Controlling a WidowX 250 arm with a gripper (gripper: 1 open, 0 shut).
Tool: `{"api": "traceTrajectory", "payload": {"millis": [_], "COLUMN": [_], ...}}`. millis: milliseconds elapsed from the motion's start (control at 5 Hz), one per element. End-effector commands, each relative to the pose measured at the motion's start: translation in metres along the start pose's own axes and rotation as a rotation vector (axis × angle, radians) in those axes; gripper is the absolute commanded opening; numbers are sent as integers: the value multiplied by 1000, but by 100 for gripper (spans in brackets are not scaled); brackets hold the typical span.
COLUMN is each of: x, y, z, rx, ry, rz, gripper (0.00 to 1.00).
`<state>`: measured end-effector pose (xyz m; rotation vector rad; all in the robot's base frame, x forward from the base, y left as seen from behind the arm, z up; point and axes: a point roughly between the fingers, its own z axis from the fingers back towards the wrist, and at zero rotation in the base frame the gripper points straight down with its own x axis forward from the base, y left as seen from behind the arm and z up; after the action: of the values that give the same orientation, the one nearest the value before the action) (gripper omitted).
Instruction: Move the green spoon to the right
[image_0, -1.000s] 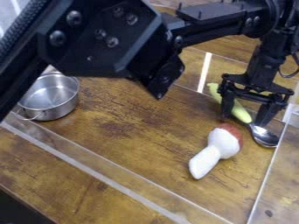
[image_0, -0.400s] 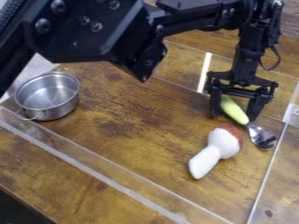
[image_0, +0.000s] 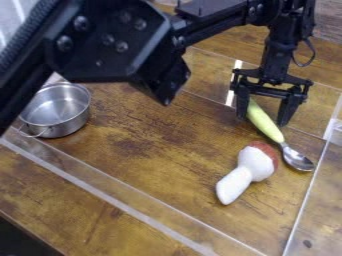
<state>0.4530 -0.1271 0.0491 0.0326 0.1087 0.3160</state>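
Worn brown wooden tabletop (image_0: 147, 150), pale taped lines (image_0: 120, 205) crossing, even light

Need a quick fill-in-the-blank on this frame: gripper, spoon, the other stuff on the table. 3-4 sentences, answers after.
1. The gripper stands over the green spoon with its jaws ____.
2. The spoon's metal bowl lies beside the red-brown tip of the ____ mushroom-shaped object.
3. The steel pot sits at the ____ side of the picture.
4. The spoon lies flat on the wooden ____.

Missing words: open; white; left; table
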Motion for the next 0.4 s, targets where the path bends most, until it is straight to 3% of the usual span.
{"api": "traceTrajectory", "payload": {"millis": [0, 200], "x": [10, 12], "y": [30, 53], "z": [58, 86], "rx": [-76, -115], "ry": [-71, -81], "rz": [-33, -80], "gripper": [100, 100]}}
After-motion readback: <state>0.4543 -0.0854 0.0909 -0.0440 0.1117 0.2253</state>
